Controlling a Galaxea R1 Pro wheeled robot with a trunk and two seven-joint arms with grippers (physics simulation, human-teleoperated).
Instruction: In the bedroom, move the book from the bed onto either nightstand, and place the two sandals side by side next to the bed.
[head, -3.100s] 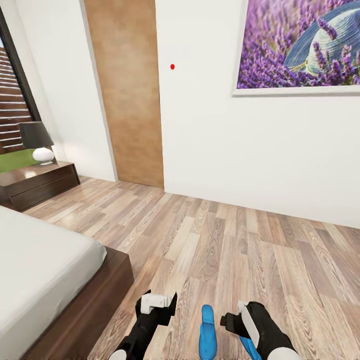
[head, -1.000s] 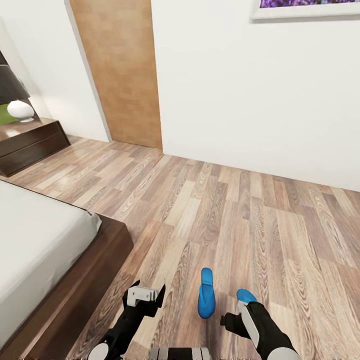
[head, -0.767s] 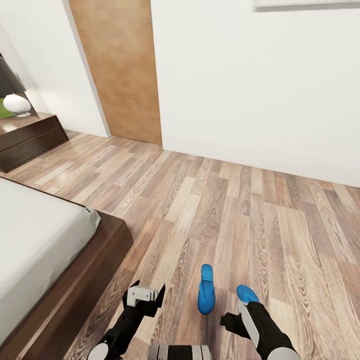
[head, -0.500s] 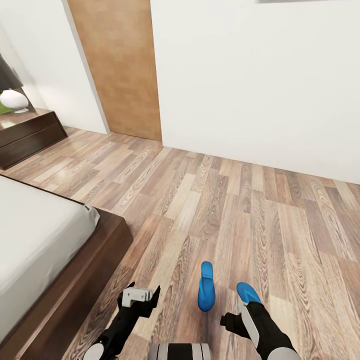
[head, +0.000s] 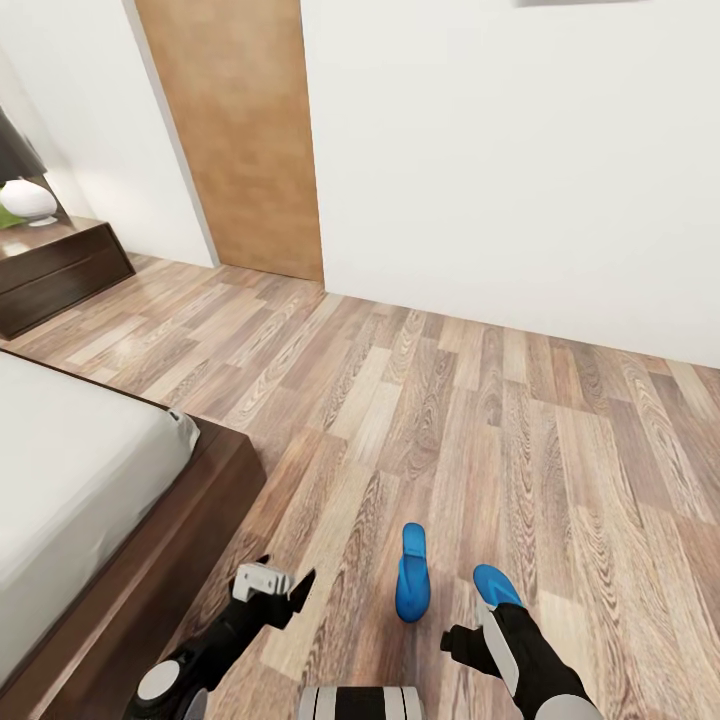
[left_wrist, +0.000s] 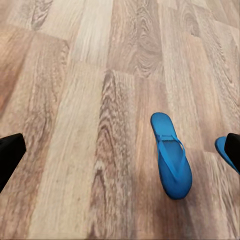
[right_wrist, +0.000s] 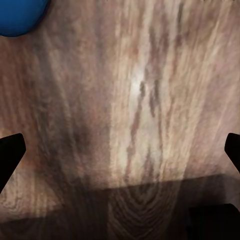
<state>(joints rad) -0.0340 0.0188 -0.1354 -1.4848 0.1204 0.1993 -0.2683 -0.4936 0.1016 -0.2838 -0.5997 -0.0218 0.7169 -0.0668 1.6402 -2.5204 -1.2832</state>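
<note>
Two blue sandals lie on the wood floor (head: 520, 420) in front of the robot, just beyond its arms. The left sandal (head: 411, 586) lies flat, fully visible, its length running away from the robot, strap up. The right sandal (head: 494, 584) lies just beside it, apart, its near end hidden behind the right arm. The left gripper (head: 268, 584) hangs low over the floor between the bed (head: 90, 500) and the left sandal, empty; in the left wrist view its two dark fingertips (left_wrist: 11, 154) stand wide apart at the frame edges, with the left sandal (left_wrist: 171, 154) lying on bare planks between them and a sliver of the right sandal (left_wrist: 223, 151) at the edge. The right gripper (head: 462, 640) sits close above the floor near the right sandal's hidden end; the right wrist view shows its fingertips (right_wrist: 10, 149) spread wide over bare wood, holding nothing, with a blue sandal end (right_wrist: 21, 15) in the corner. The bed's off-white mattress corner and dark frame occupy the head view's left. Beyond it stands the nightstand (head: 60, 265) with a white-based lamp (head: 25, 195). A tan door (head: 235, 135) is set in the white wall (head: 510, 170). The book cannot be located.
</note>
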